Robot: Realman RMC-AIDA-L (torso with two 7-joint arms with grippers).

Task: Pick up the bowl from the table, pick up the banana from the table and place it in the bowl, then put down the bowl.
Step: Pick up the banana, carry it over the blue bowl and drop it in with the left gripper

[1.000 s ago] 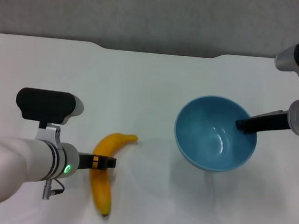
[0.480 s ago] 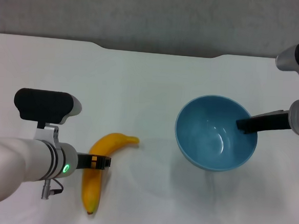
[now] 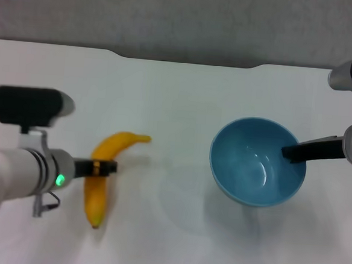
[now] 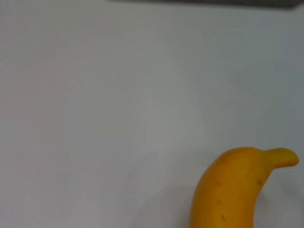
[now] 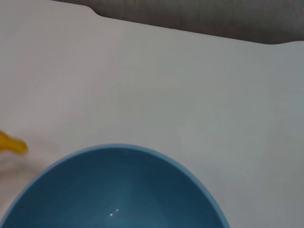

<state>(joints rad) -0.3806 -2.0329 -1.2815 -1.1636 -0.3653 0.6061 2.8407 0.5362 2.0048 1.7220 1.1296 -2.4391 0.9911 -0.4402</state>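
The light-blue bowl point(image 3: 257, 162) is right of centre, held at its right rim by my right gripper point(image 3: 290, 153), which is shut on it; a soft shadow lies under the bowl. The bowl fills the lower part of the right wrist view point(image 5: 118, 190). The yellow banana point(image 3: 94, 199) is on the left, gripped across its middle by my left gripper point(image 3: 104, 167), which is shut on it. The banana's stem end shows in the left wrist view point(image 4: 232, 190), and also in the right wrist view point(image 5: 10, 143).
The white table point(image 3: 166, 95) has a shallow notch in its far edge point(image 3: 187, 61). A wide bare stretch of tabletop lies between the banana and the bowl.
My left gripper has moved to the left with the banana in it, away from the bowl. The bowl and right gripper have shifted slightly toward me.
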